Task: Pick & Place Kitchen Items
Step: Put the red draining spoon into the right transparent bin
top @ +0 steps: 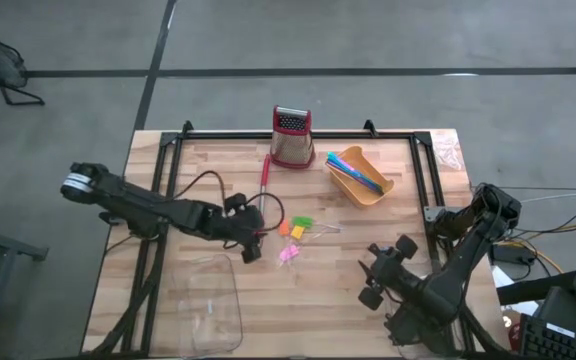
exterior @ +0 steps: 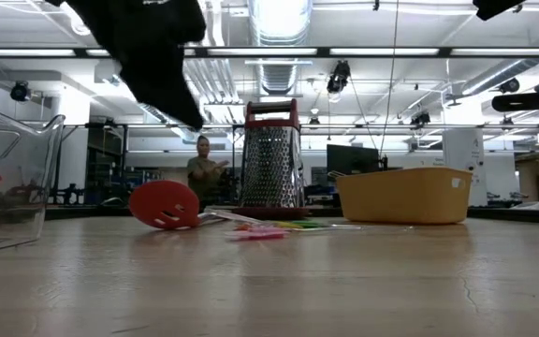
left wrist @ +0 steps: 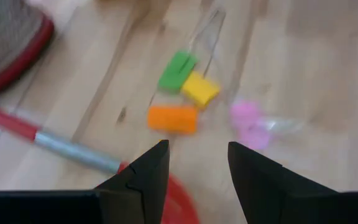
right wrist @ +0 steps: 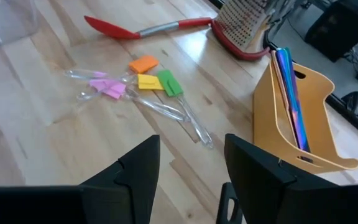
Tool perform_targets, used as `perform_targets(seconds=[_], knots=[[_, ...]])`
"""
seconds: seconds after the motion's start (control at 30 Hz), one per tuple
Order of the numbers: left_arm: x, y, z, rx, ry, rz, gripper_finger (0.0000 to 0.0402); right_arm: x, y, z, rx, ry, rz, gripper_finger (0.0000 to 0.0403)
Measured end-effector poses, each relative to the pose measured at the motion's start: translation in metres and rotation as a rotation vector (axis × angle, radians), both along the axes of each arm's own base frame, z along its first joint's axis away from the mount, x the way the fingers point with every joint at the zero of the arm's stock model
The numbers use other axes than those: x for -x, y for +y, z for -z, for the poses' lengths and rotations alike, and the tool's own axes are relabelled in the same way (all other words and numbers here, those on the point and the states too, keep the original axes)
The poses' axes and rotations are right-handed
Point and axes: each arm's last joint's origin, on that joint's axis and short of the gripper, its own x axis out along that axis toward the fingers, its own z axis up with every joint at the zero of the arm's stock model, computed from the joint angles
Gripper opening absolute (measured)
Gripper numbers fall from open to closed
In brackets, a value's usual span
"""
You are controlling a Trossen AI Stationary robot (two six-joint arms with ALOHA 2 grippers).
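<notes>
A red spatula (top: pixel 265 175) lies on the wooden table, its head (left wrist: pixel 180 200) toward the near side and its handle toward the grater. Small orange (left wrist: pixel 172 118), yellow (left wrist: pixel 200 89), green (left wrist: pixel 177 70) and pink (left wrist: pixel 247 117) spatulas with clear handles lie beside it; they also show in the right wrist view (right wrist: pixel 149 81). My left gripper (left wrist: pixel 194 149) is open and raised above the red spatula's head (exterior: pixel 162 204), clear of it; it also shows in the high view (top: pixel 251 245). My right gripper (top: pixel 376 275) is open and empty near the table's near right corner (right wrist: pixel 191 146).
A metal grater with red trim (top: pixel 291 137) stands at the far edge. A yellow bin (top: pixel 360 176) with blue sticks sits to its right. A clear plastic tray (top: pixel 211 300) lies at the near left. A person stands in the room behind (exterior: pixel 202 168).
</notes>
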Motion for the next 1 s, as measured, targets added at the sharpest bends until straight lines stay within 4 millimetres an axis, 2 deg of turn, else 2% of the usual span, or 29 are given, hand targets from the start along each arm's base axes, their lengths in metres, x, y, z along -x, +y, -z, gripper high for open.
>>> perform_targets(seconds=[0.27,0.5,0.77,1.0], knots=[[-0.010,0.010,0.031,-0.012,0.148,-0.073,0.0170,-0.001,0.000,0.001,-0.006,-0.004,0.000,0.0197],[-0.015,0.015,0.046,0.005,0.234,-0.115,0.0170,-0.001,0.001,0.001,-0.011,-0.006,0.001,0.0191],[-0.019,0.014,0.056,0.078,0.264,-0.106,0.0170,-0.001,0.001,0.001,-0.014,-0.007,0.001,0.0165],[-0.024,0.013,0.051,0.088,0.235,-0.094,0.0170,-0.001,0.001,0.001,-0.014,-0.008,0.002,0.0144]])
